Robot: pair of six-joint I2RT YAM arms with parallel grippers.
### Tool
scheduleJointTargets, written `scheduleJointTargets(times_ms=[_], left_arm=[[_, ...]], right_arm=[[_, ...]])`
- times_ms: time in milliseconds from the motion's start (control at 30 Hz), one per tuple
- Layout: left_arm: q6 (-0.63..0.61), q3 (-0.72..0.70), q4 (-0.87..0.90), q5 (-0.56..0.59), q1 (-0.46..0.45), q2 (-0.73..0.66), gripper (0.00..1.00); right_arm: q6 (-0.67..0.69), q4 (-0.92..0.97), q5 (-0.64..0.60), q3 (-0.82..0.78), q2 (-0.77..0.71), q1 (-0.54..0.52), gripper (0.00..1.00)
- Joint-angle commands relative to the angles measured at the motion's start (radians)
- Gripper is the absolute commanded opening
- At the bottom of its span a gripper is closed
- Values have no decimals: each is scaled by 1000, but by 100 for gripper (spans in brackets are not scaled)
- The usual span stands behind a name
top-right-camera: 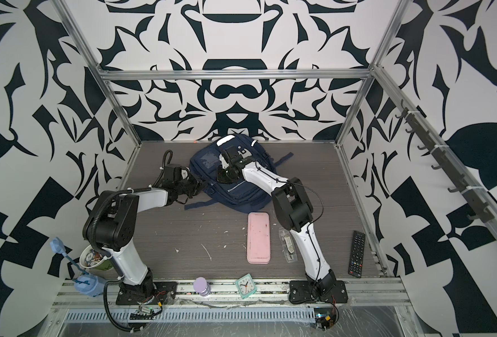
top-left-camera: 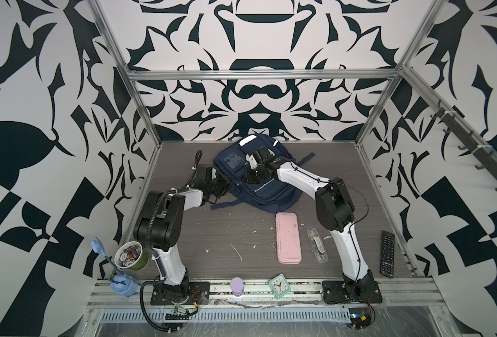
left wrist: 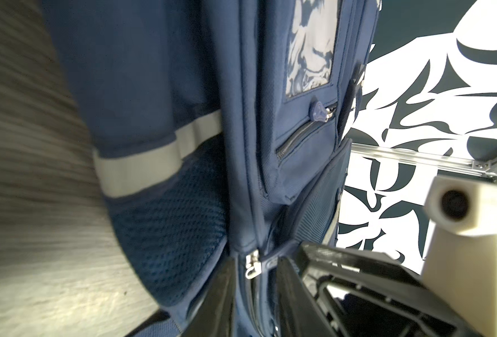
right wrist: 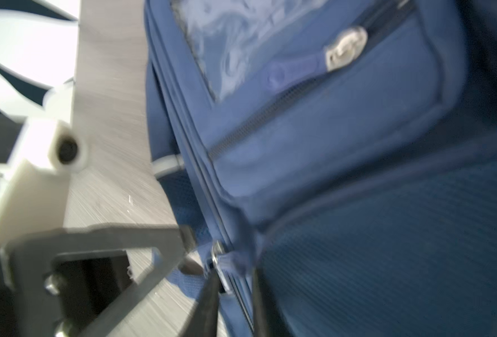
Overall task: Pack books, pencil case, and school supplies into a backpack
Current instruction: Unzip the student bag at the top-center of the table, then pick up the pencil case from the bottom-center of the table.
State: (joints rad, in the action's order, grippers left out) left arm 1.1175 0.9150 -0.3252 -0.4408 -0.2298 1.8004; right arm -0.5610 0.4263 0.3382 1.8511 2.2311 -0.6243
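The navy backpack (top-left-camera: 241, 163) lies flat at the back middle of the table in both top views. My left gripper (left wrist: 256, 268) is at its left side (top-left-camera: 226, 186), jaws slightly apart on either side of a zip seam, with a silver zip slider (left wrist: 253, 264) just ahead of them. My right gripper (right wrist: 234, 280) is down on the backpack's top face (top-left-camera: 247, 178), jaws a little apart over another zip line and its slider (right wrist: 219, 256); this view is blurred. The pink pencil case (top-left-camera: 288, 237) and the clear school supplies packet (top-left-camera: 317, 245) lie on the table in front. The books are out of view.
A black remote (top-left-camera: 387, 253) lies by the right edge. A teal alarm clock (top-left-camera: 279, 286) and a purple cylinder (top-left-camera: 237, 287) stand on the front rail. A cup of small items (top-left-camera: 130, 255) and a pale blue object (top-left-camera: 121, 283) sit front left. Metal frame posts ring the table.
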Motion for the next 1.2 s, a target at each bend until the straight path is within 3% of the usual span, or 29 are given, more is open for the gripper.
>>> scheduleJointTargets(times_ms=[0, 267, 533, 733, 1033, 1167], left_arm=[[-15, 29, 21, 5, 0, 7, 29], [-134, 88, 178, 47, -17, -70, 30], [-312, 182, 365, 65, -93, -113, 46], [-463, 249, 503, 58, -179, -108, 51], [-594, 235, 594, -10, -316, -139, 62], [-658, 217, 620, -110, -381, -139, 64]], right_arm=[[15, -62, 15, -61, -116, 7, 39], [40, -81, -45, -270, -326, 9, 42], [55, -83, -108, -470, -513, 31, 47], [51, -82, -120, -625, -646, 67, 52], [26, -30, -98, -857, -807, 107, 59], [12, -1, -77, -942, -880, 107, 63]])
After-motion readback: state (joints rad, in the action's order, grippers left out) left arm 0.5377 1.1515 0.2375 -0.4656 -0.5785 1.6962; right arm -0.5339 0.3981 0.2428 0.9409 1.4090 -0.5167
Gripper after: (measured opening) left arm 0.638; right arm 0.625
